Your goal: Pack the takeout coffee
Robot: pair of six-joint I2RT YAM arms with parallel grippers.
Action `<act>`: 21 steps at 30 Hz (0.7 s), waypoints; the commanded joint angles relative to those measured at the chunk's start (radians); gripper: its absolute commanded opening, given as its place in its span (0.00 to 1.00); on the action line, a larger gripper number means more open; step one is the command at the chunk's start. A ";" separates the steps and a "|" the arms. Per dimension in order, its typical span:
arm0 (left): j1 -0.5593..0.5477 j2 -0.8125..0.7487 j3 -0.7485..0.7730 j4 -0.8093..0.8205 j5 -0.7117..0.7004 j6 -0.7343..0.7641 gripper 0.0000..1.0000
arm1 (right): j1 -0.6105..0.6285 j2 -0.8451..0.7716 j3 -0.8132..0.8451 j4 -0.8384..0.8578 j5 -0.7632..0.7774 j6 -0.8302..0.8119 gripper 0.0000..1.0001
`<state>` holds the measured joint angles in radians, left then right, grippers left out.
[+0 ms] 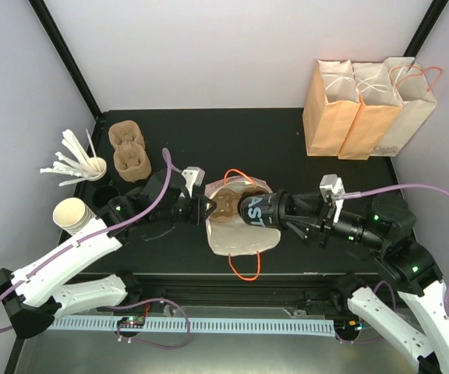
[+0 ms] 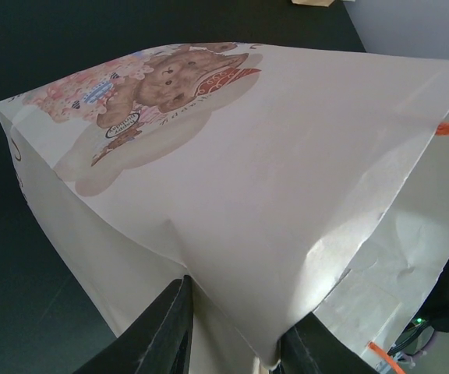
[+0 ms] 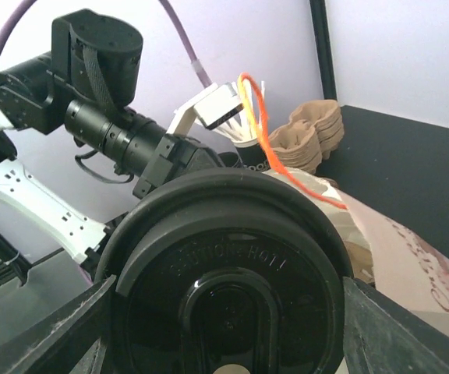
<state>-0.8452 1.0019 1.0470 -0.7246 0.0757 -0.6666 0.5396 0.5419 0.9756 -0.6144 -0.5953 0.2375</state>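
The takeout coffee (image 1: 256,210) is a black cup held on its side over the middle of the table. My right gripper (image 1: 277,210) is shut on it. In the right wrist view its round black lid (image 3: 224,265) faces the camera and fills the space between my fingers (image 3: 396,335). The cup's base points left at a white paper bag (image 1: 240,234) with a bear print and orange handles. My left gripper (image 1: 203,209) is shut on the bag's left edge. The left wrist view shows a fold of the bag (image 2: 232,195) pinched between the black fingers (image 2: 162,327).
Three upright paper bags (image 1: 365,109) stand at the back right. At the back left are a stack of brown pulp cup carriers (image 1: 129,149), a cup of white stirrers (image 1: 80,165) and a stack of white paper cups (image 1: 72,214).
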 commanded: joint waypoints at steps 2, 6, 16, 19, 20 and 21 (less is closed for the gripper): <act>0.013 -0.003 0.016 -0.002 0.011 -0.010 0.27 | 0.051 -0.021 -0.064 0.103 0.003 -0.019 0.48; 0.018 -0.002 0.020 -0.005 0.014 -0.010 0.27 | 0.209 0.005 -0.093 0.119 0.155 -0.047 0.47; 0.027 0.003 0.024 -0.008 0.022 -0.011 0.25 | 0.663 0.159 -0.124 0.170 0.849 -0.119 0.45; 0.029 0.002 0.024 -0.010 0.024 -0.008 0.25 | 0.759 0.244 -0.127 0.191 1.006 -0.142 0.44; 0.029 0.001 0.025 -0.011 0.024 -0.007 0.25 | 0.785 0.271 -0.128 0.201 1.050 -0.146 0.44; 0.029 0.000 0.025 -0.012 0.024 -0.007 0.25 | 0.801 0.298 -0.129 0.220 1.084 -0.148 0.44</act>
<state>-0.8238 1.0019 1.0473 -0.7254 0.0826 -0.6662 1.2644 0.7639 0.8551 -0.4770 0.2073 0.1307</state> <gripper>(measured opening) 0.253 0.739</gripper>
